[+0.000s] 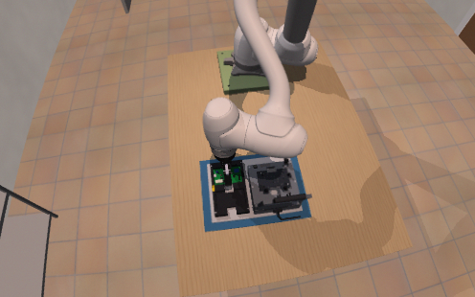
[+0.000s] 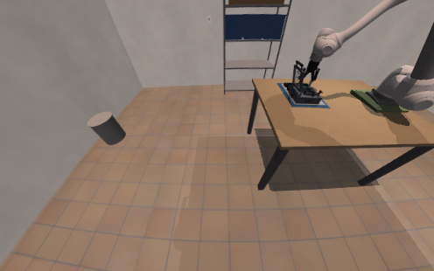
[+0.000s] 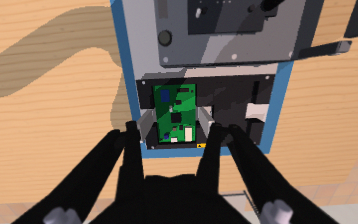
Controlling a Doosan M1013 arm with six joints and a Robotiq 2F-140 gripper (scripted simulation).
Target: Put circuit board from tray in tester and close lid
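Note:
The green circuit board (image 3: pixel 175 107) (image 1: pixel 219 174) lies face up in the left pocket of the black tray (image 3: pixel 235 95) (image 1: pixel 230 205). Its white connector is at the end nearest me in the wrist view. My gripper (image 3: pixel 175 115) (image 2: pixel 311 78) is open and hangs right over the board, with one finger pad on each side of its long edges. Nothing is held. The grey tester (image 3: pixel 225 45) (image 1: pixel 273 184) stands beside the tray with its plate uncovered. Its lid (image 2: pixel 299 71) stands up open.
Tray and tester sit on a blue mat (image 1: pixel 207 225) (image 3: pixel 122 65) on the wooden table (image 1: pixel 335 168). The arm's green base plate (image 1: pixel 239 82) is at the table's far end. A shelf (image 2: pixel 254 44) and a grey bin (image 2: pixel 106 128) stand off the table.

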